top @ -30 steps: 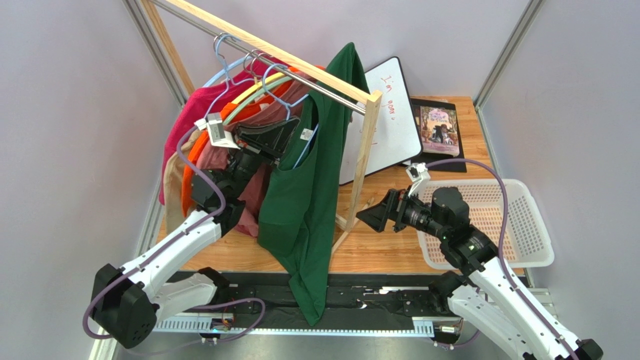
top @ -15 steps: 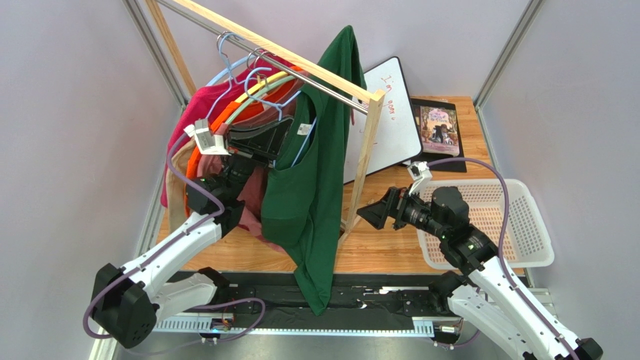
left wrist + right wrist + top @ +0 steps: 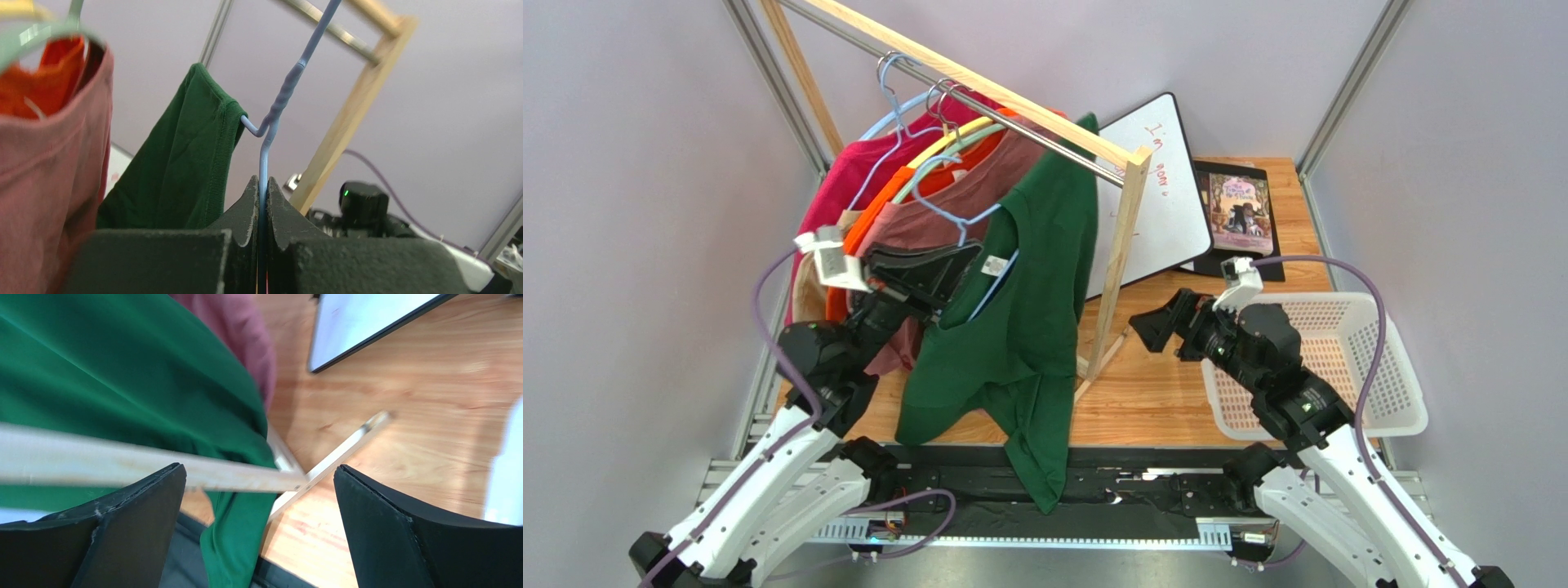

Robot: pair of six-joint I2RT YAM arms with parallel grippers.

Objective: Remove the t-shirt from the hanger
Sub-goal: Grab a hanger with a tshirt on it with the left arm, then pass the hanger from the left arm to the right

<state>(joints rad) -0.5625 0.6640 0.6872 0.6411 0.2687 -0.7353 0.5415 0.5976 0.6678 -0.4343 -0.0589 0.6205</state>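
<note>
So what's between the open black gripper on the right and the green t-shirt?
The clothes rack's light wooden post stands between the right gripper and the green t-shirt, clearest in the top view.

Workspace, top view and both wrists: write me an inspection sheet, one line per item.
Surface: wooden table, with the wooden rack standing on it.
Job's things: green t-shirt hangs partly on the blue hanger, top corner at the rack's end.
Clutter: whiteboard, book, white basket, other shirts on the rail.
Grippers: left gripper shut on the hanger wire; right gripper open, holding nothing.
Cables: left purple cable and right purple cable loop free.
Surroundings: grey walls, frame posts.
</note>
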